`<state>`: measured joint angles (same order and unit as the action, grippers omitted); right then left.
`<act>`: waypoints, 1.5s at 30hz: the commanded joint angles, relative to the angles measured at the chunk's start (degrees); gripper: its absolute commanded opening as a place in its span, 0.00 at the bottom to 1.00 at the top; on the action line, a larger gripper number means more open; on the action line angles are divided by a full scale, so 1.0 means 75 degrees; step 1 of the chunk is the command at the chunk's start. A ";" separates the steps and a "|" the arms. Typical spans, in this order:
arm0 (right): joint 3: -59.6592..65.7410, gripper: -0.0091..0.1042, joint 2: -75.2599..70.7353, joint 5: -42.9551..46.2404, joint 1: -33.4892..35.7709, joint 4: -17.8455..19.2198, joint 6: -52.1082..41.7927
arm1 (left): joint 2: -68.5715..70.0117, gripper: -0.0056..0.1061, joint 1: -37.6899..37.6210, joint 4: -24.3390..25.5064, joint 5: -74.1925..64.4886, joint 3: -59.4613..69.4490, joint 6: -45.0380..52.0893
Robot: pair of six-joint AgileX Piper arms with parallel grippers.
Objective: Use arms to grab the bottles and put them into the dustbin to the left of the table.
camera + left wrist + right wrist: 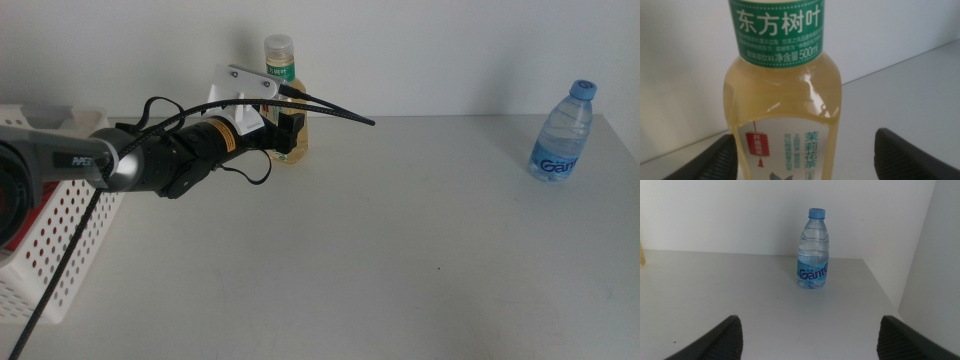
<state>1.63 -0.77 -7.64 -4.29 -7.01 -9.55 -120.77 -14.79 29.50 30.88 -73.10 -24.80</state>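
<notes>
Yellow tea bottle (785, 95) between left gripper (810, 155) fingers

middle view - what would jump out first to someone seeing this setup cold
The left arm's gripper reaching across the table to the yellow tea bottle at the back, its open jaws either side of the bottle. Next, the clear water bottle standing alone at the far right, upright and apart from everything. The white dustbin sits at the left edge; the right gripper waits, open, facing the water bottle.
</notes>
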 commanded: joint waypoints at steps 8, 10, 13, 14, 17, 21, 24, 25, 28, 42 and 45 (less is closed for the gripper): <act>-0.0068 0.74 -0.0165 0.0549 -0.0046 0.0071 -0.0067 | -0.0528 0.89 0.0009 -0.0186 0.0569 -0.1421 -0.0512; -0.0068 0.74 -0.0165 0.0549 -0.0046 0.0071 -0.0067 | -0.0655 0.89 0.0009 -0.0186 0.0587 -0.1580 -0.0512; -0.0068 0.74 -0.0165 0.0549 -0.0046 0.0071 -0.0067 | -0.0828 0.89 0.0009 -0.0186 0.0597 -0.1817 -0.0512; -0.0068 0.74 -0.0165 0.0549 -0.0046 0.0071 -0.0067 | -0.0870 0.89 0.0009 -0.0186 0.0597 -0.1861 -0.0512; -0.0068 0.74 -0.0165 0.0549 -0.0046 0.0071 -0.0067 | -0.0911 0.89 0.0009 -0.0133 0.0569 -0.1884 -0.0405; -0.0068 0.74 -0.0165 0.0549 -0.0046 0.0071 -0.0067 | -0.0911 0.89 0.0117 0.0287 0.0515 -0.1884 -0.0356; -0.0068 0.74 -0.0165 0.0549 -0.0046 0.0071 -0.0067 | -0.0911 0.89 0.0219 0.0851 0.0538 -0.1986 -0.1282; -0.0068 0.74 -0.0165 0.0549 -0.0046 0.0071 -0.0067 | -0.0911 0.89 0.0238 0.1176 0.0547 -0.2042 -0.1548; -0.0068 0.74 -0.0165 0.0549 -0.0046 0.0071 -0.0067 | -0.0928 0.89 0.0302 0.1745 0.0536 -0.2245 -0.1776; -0.0068 0.74 -0.0165 0.0549 -0.0046 0.0071 -0.0067 | -0.1634 0.87 0.0302 0.1750 0.0774 -0.3263 -0.2177; -0.0068 0.74 -0.0165 0.0549 -0.0046 0.0071 -0.0067 | -0.1634 0.78 0.0302 0.1661 0.0764 -0.3263 -0.2525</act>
<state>1.63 -0.77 -7.64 -4.29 -7.01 -9.55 -137.16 -12.56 44.37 32.91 -95.59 -41.51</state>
